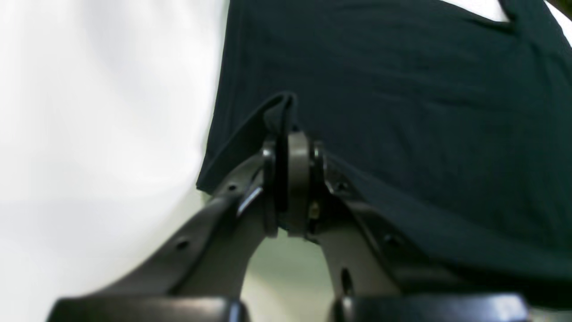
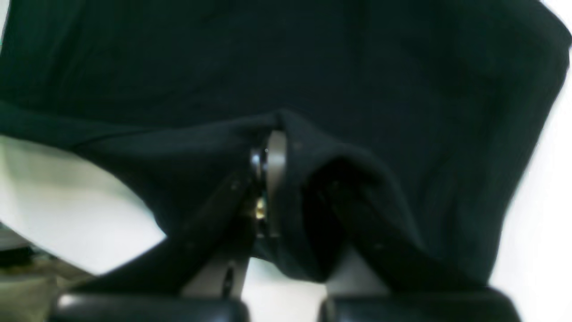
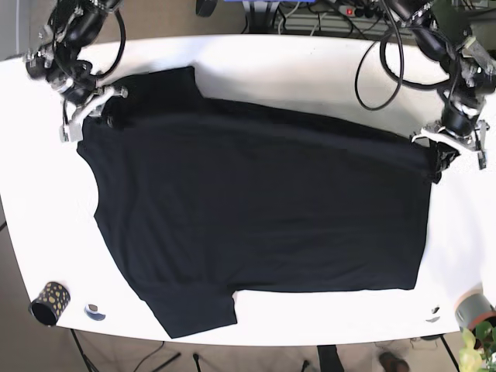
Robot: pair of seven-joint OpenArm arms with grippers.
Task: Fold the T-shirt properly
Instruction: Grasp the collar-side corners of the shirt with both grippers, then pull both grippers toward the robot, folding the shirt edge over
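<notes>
"Where's the T-shirt [image 3: 256, 217]?"

"Partly lifted, right in the middle of the white table [image 3: 310, 70]."

"And the robot hands?"

"The left gripper [image 1: 292, 147] has its jaws pinched on the shirt's edge. The right gripper [image 2: 268, 156] pinches a fold too."

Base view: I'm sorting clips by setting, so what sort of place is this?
Probably a robotics lab bench, not a home: a white table with two cabled arms, a cable tangle behind it, and a black T-shirt partly lifted, pinched by the left gripper and right gripper.
</notes>
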